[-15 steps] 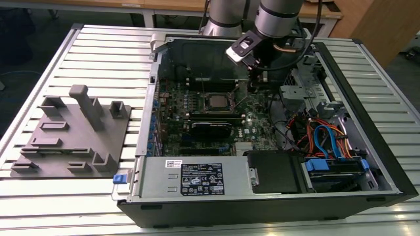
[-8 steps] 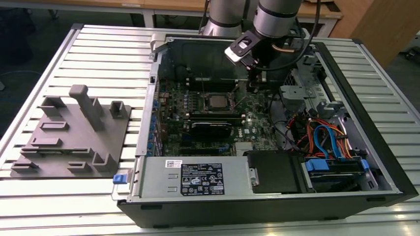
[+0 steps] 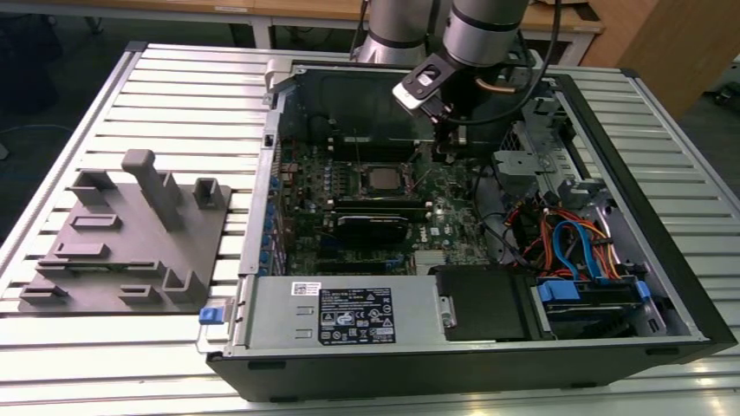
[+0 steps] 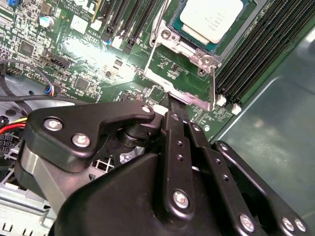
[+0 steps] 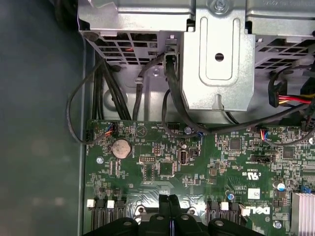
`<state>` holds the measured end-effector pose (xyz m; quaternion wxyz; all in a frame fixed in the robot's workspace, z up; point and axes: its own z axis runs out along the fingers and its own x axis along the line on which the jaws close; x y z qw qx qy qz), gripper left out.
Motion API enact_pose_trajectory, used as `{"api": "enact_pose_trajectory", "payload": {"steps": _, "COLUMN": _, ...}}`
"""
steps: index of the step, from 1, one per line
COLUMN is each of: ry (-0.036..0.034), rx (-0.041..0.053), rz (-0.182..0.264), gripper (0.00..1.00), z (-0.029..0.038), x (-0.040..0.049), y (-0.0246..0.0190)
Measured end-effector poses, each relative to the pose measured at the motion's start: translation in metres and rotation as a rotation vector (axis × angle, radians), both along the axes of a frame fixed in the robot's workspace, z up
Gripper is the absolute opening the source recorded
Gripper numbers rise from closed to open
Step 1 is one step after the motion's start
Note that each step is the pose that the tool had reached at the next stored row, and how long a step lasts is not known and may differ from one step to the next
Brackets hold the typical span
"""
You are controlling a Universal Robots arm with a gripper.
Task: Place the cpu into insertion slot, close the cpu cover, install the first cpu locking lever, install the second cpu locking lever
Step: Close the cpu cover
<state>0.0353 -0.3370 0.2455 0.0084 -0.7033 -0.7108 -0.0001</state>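
Cables [image 5: 102, 86], mem slots [image 4: 261, 54] nr gripper [image 4: 173, 101]

Label [image 3: 356, 316] on power supply [image 3: 277, 314] illegible; white markings [image 5: 256, 210] on motherboard [image 5: 197, 162].

The whole computer case [image 3: 486, 368] is taken in from above in the exterior view; the motherboard [image 4: 98, 64] [image 5: 221, 162] is shared, way closer, by both wrist views.

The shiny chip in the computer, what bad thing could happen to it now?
The hand is at the edge of the cpu cover, which looks not yet flat. If it slips, it might scrape the green board. If the cover comes down crooked, it might press the cpu unevenly.
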Motion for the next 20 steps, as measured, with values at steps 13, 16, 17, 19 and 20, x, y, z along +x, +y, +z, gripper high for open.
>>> {"api": "enact_pose_trajectory", "payload": {"steps": 13, "ry": 0.0000, "rx": 0.0000, "rz": 0.000, "gripper": 0.10, "z": 0.0000, "x": -0.0048, "y": 0.0000}}
{"api": "enact_pose_trajectory", "payload": {"steps": 16, "ry": 0.0000, "rx": 0.0000, "rz": 0.000, "gripper": 0.10, "z": -0.0001, "x": -0.0058, "y": 0.0000}}
{"api": "enact_pose_trajectory", "payload": {"steps": 17, "ry": 0.0001, "rx": 0.0000, "rz": 0.000, "gripper": 0.10, "z": -0.0001, "x": -0.0059, "y": 0.0000}}
{"api": "enact_pose_trajectory", "payload": {"steps": 19, "ry": 0.0000, "rx": 0.0000, "rz": 0.000, "gripper": 0.10, "z": -0.0001, "x": -0.0059, "y": 0.0000}}
{"api": "enact_pose_trajectory", "payload": {"steps": 20, "ry": 0.0000, "rx": -0.0001, "rz": 0.000, "gripper": 0.10, "z": -0.0001, "x": -0.0065, "y": 0.0000}}
